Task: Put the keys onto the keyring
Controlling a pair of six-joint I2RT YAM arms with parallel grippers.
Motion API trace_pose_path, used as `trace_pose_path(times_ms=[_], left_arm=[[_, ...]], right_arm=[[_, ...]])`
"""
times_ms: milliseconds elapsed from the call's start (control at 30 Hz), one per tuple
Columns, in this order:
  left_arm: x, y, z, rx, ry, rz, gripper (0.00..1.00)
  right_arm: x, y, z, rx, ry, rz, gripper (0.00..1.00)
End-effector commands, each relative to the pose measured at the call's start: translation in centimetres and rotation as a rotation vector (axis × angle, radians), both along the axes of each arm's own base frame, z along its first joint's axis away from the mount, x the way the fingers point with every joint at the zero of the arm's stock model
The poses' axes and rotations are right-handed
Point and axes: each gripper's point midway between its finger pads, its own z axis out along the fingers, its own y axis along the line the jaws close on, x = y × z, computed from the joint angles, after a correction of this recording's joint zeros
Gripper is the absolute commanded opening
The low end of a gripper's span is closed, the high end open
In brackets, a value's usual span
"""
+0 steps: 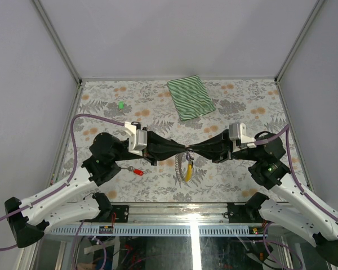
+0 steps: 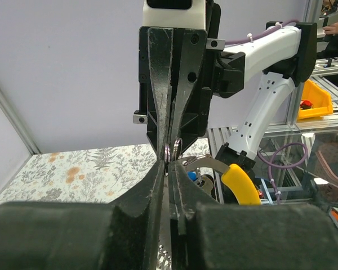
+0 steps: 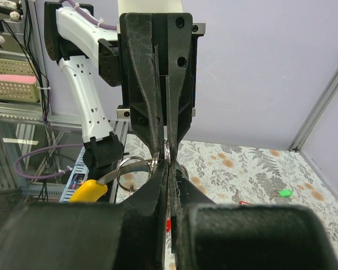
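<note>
Black fingers of your left hand fill the bottom of the left wrist view. They stand almost together with only a thin slit between, closed on the wire of the keyring. Your right hand meets it tip to tip from the other side, and its fingers are pressed fully together on the same ring. So you hold the keyring between both hands, in the air above the middle of the worktop. From the ring the yellow-tagged key hangs down, free of the surface. On the worktop, the red-tagged key lies near your left arm. Well apart, toward the far left, you see a green tag. At the far edge a green-striped folded cloth lies flat.
</note>
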Motion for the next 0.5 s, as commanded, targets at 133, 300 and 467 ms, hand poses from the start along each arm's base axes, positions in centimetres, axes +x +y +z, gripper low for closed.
trace_pose_path(times_ms=[133, 300, 467], left_arm=[[-0.2, -0.03, 1.09, -0.015, -0.043, -0.012, 0.18], [-0.69, 0.3, 0.94, -0.009, -0.059, -0.023, 0.28], [-0.77, 0.72, 1.14, -0.032, -0.056, -0.01, 0.27]], right_arm=[[-0.79, -0.43, 1.38, 0.023, -0.072, 0.005, 0.0], [-0.78, -0.69, 1.85, 0.037, -0.086, -0.011, 0.0], [-0.8, -0.82, 2.18, 0.046, -0.092, -0.017, 0.0]])
